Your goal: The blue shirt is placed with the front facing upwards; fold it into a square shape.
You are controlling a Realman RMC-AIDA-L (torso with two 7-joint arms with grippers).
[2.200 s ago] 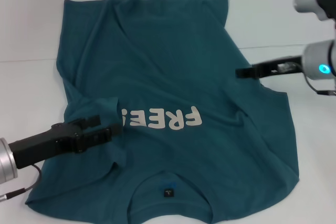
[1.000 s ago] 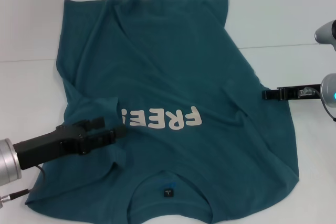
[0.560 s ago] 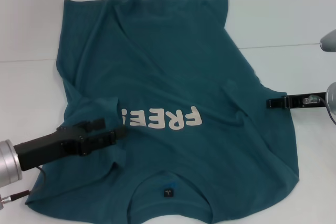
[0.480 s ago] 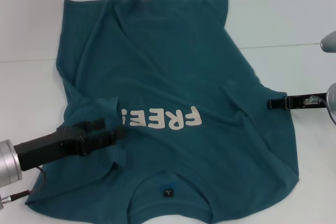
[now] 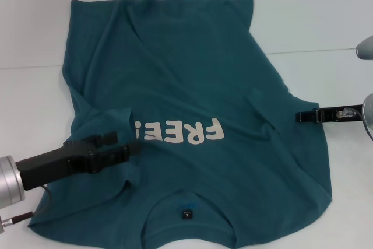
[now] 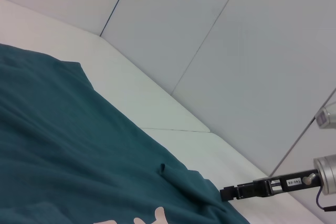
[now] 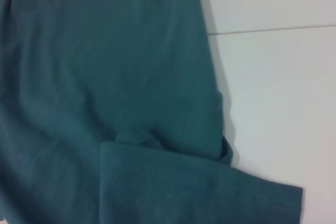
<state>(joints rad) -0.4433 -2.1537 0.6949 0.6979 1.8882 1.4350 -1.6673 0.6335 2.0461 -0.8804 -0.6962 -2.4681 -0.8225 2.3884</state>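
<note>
Jaws of the left gripper (image 5: 133, 147) are open and empty above the blue shirt (image 5: 186, 86) at its sleeve, just beside the exclamation mark of the lettering (image 5: 179, 132); the black fingers are well above the cloth. Right gripper (image 5: 302, 116): tip sits at the shirt's opposite sleeve edge, thin black finger seen edge-on, so whether its jaws are apart or together cannot be told. Shirt lies spread front-up on the white table (image 5: 315, 21), collar toward the robot, hem at the far side. Off-white lettering reads upside down from the head view, across the chest. Small dark neck label (image 5: 186, 213) shows inside the collar at the near edge. Left sleeve is folded inward onto the body of the shirt, forming a raised ridge next to the left gripper. Right sleeve lies partly wrinkled; right wrist view shows its stitched hem (image 7: 199, 179) lying flat over the table surface, with a small pucker where sleeve meets the body. Left wrist view shows the cloth surface (image 6: 68, 145) and the right gripper (image 6: 228, 193) farther off at the shirt's edge. A seam line (image 5: 315, 51) crosses the table beyond the right sleeve.
</note>
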